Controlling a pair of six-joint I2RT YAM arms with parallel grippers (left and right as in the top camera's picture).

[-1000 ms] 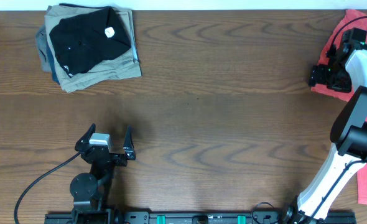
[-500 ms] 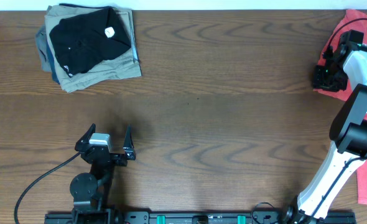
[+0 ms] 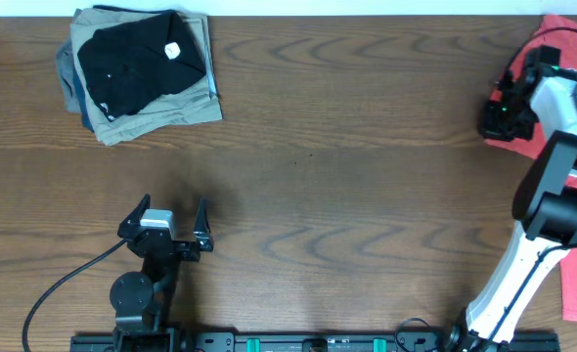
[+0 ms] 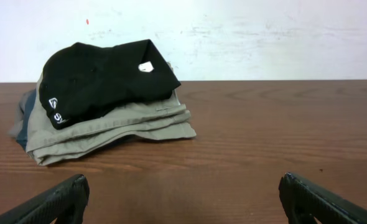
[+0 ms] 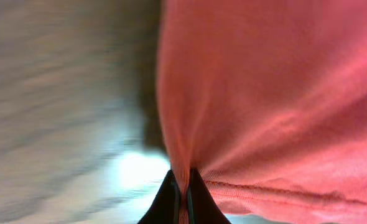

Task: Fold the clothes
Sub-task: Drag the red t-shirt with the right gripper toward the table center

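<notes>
Right at the tips of the right gripper (image 5: 180,186), the two fingers are pressed together on a thin ridge of the red-orange T-shirt (image 5: 277,93). It is pinching a fold close to the hem. From the pinch the cloth fans out ahead of the fingers and to one side. To the other side lies bare table (image 3: 367,147), blurred in the wrist view.

From above, most of the shirt lies beyond and behind this gripper at the table's edge, partly hidden by the arm. More red cloth shows back near the arm's base.

The bite looks small, so the fabric may slip free once the arm pulls. The fingers may also have caught only the top layer, in which case the shirt would drag out bunched rather than flat. With so much of it at the table's edge, a short tug could leave part of it hanging off.

Far off to the side, the left gripper (image 3: 167,217) stands spread wide and holds nothing. Well ahead of it sits the black folded garment (image 4: 102,81) on the khaki garment (image 4: 121,124).

A second ago the right fingers were apart over the shirt's edge. Since then they have closed and the gripper has shifted slightly toward the open table. The left arm and the folded pile have not moved.
</notes>
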